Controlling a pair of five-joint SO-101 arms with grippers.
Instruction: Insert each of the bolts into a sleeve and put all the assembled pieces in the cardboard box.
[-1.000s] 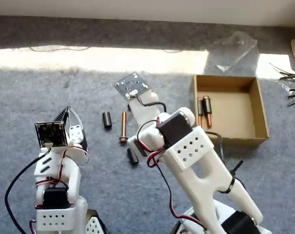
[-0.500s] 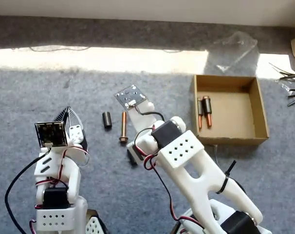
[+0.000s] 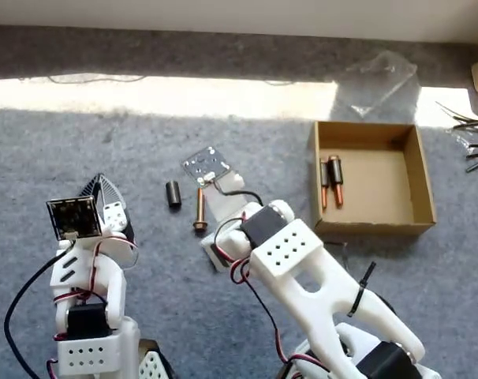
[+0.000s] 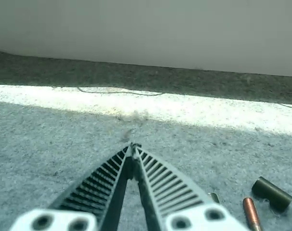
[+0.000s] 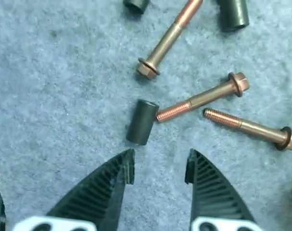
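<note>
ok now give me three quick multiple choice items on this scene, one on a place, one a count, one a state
1. Where do the assembled pieces lie? A) in the cardboard box B) on a plate C) in a drawer
2. How many loose bolts does the right wrist view show? A) one B) three C) five
3. How is the right tool? A) open and empty B) shut on a bolt C) shut on a sleeve
1 A, both rest inside it; 2 B, three lie bare on the carpet; 3 A, its fingers stand apart, holding nothing.
</note>
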